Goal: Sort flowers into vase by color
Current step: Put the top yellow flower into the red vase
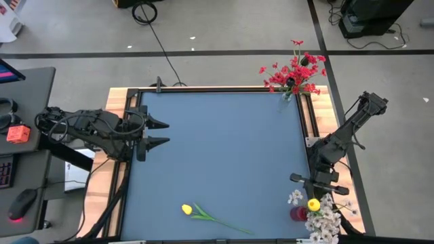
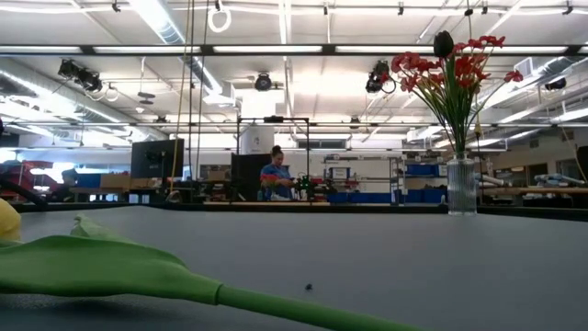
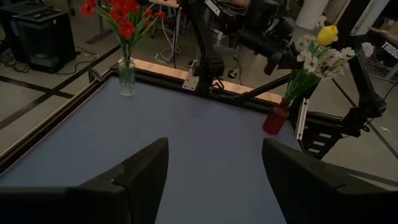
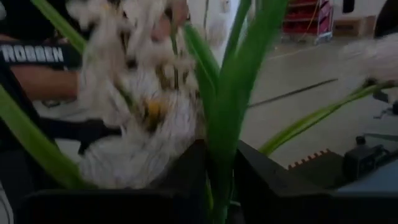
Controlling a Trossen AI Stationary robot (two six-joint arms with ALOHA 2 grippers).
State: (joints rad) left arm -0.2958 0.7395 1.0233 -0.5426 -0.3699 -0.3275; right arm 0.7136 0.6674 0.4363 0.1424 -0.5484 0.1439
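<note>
While the high view has the right tool (image 1: 306, 181) over the red vase (image 1: 298, 213) of whitish blossoms (image 1: 325, 220) and one yellow tulip (image 1: 313, 204), left tool (image 1: 163, 133) spread and idle, the right wrist view shows its fingers about a green stem (image 4: 222, 143), release seemingly underway, next fetching the tulip lying on the counter (image 1: 207, 216)

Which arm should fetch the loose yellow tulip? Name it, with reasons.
Left, probably. Its gripper is open, empty and over the table the tulip lies on; the right gripper is busy at the red vase.
</note>
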